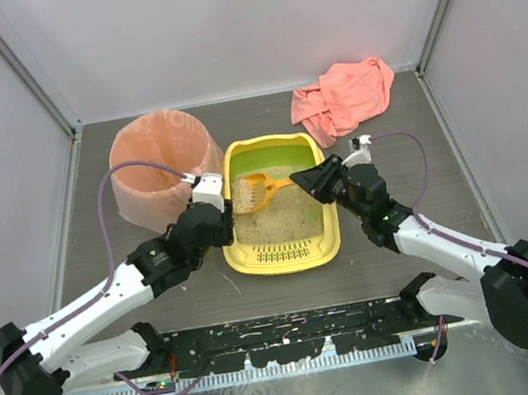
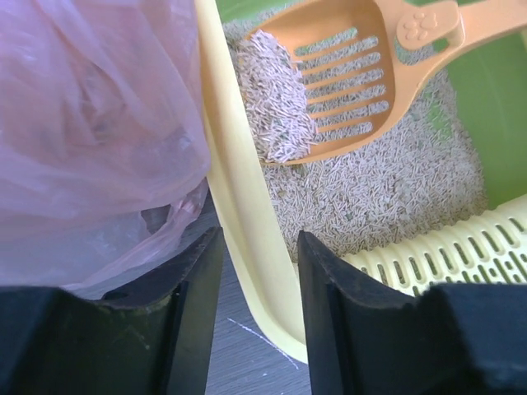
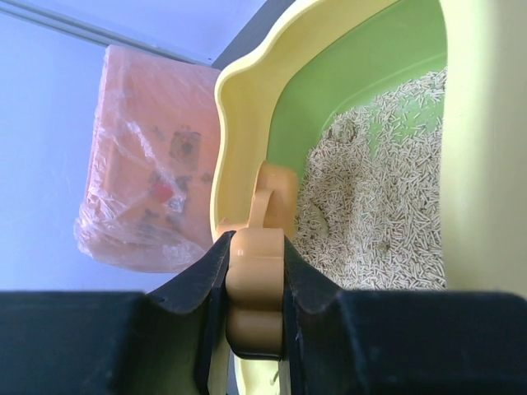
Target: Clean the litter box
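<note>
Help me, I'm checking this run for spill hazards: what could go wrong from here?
1. The scoop holds a heap of litter piled toward one edge; tilting it on the way to the bin could spill pellets outside the litter box.
2. The right gripper pinches only the handle's end, so the loaded scoop might twist.
3. The open left gripper sits at the box's rim beside the bin, possibly in the scoop's path.

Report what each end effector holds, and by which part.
Right end effector grips the orange scoop by its handle end. Left end effector is open, holding nothing.
</note>
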Action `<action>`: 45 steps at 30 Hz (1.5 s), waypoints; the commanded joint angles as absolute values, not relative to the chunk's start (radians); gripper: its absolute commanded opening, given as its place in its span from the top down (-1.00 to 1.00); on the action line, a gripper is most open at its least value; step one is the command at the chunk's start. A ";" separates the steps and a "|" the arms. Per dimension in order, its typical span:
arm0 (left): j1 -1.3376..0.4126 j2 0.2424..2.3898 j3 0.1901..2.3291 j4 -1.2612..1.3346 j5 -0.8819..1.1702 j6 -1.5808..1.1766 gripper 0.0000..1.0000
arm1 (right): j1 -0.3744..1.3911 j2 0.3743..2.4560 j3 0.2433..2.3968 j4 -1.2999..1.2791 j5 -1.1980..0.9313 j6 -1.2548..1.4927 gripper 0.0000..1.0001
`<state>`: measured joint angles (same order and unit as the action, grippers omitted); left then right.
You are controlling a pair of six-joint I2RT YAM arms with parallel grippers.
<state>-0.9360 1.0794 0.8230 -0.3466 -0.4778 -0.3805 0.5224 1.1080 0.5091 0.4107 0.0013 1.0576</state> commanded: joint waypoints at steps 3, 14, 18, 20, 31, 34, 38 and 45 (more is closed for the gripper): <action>-0.938 0.983 0.910 -0.385 -0.529 -0.358 0.01 | 0.481 0.999 0.472 0.408 0.005 1.062 0.99; -0.939 0.915 0.930 -0.449 -0.545 -0.350 -0.08 | 0.183 0.884 0.378 0.493 -0.366 1.099 0.99; -0.938 0.904 0.924 -0.458 -0.537 -0.359 -0.08 | 0.051 0.904 0.323 0.629 -0.497 1.213 0.99; -0.937 0.898 0.919 -0.456 -0.537 -0.362 -0.08 | 0.042 0.962 0.290 0.754 -0.545 1.289 0.99; -0.937 0.922 0.920 -0.449 -0.533 -0.358 -0.08 | -0.060 1.017 0.239 0.885 -0.625 1.370 0.99; -0.939 0.925 0.921 -0.451 -0.531 -0.365 -0.08 | -0.039 1.003 0.250 0.851 -0.613 1.349 0.99; -0.937 0.943 0.915 -0.434 -0.523 -0.367 -0.08 | -0.068 1.003 0.230 0.863 -0.620 1.365 0.99; -0.938 0.963 0.918 -0.431 -0.515 -0.368 -0.09 | -0.094 1.000 0.221 0.862 -0.618 1.357 0.99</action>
<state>-0.9360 0.9630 0.8974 -0.4686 -0.5175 -0.3561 -0.0372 1.0325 0.2195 0.8177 -0.6201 1.3537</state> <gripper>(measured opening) 0.543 0.270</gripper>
